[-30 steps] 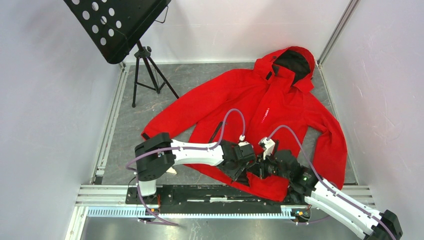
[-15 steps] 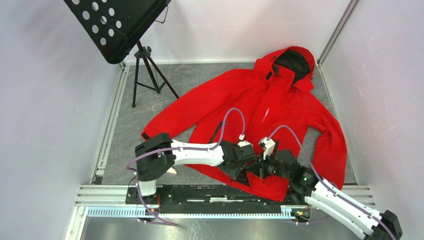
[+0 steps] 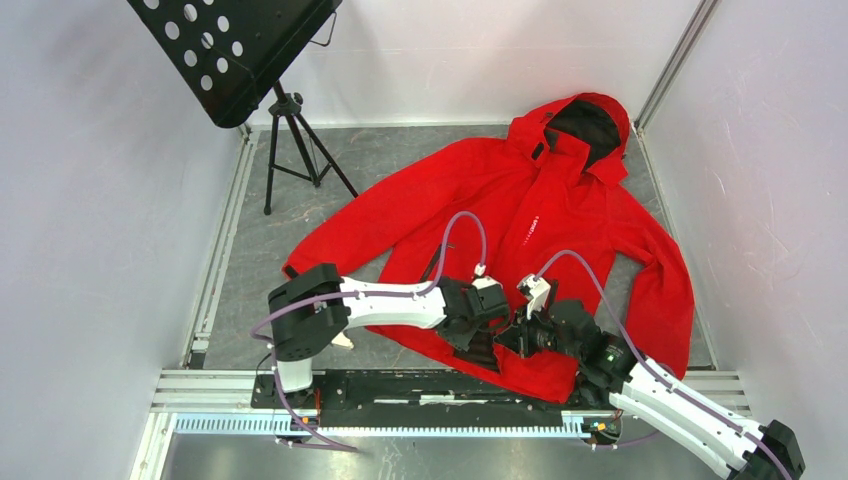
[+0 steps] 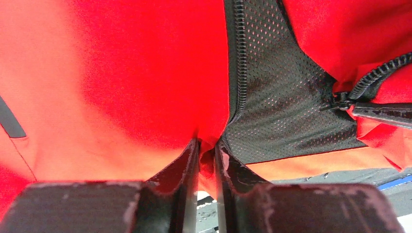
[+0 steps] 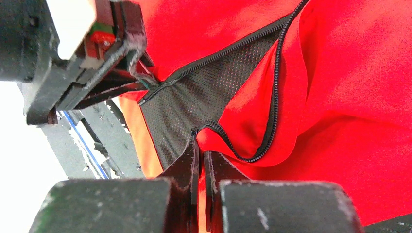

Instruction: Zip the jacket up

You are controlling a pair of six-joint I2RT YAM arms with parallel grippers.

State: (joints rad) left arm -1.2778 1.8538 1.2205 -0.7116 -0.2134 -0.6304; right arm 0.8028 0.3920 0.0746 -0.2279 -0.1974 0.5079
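Note:
The red hooded jacket (image 3: 520,215) lies spread on the grey floor, hood at the far right. Its front is open at the hem and shows black mesh lining (image 4: 286,97) and black zip teeth (image 5: 274,92). My left gripper (image 3: 482,345) is shut on a fold of the left front edge at the hem (image 4: 208,145). My right gripper (image 3: 512,338) is shut on the right front edge by the end of the zip (image 5: 200,141). The zip slider (image 4: 340,102) shows at the right of the left wrist view, by the right gripper's finger. The two grippers sit close together.
A black perforated music stand (image 3: 235,50) on a tripod (image 3: 295,150) stands at the far left. Grey walls close in left, right and back. A metal rail (image 3: 440,385) runs along the near edge below the jacket's hem.
The left arm has shifted slightly toward the far side at the hem. The right arm has not visibly moved.

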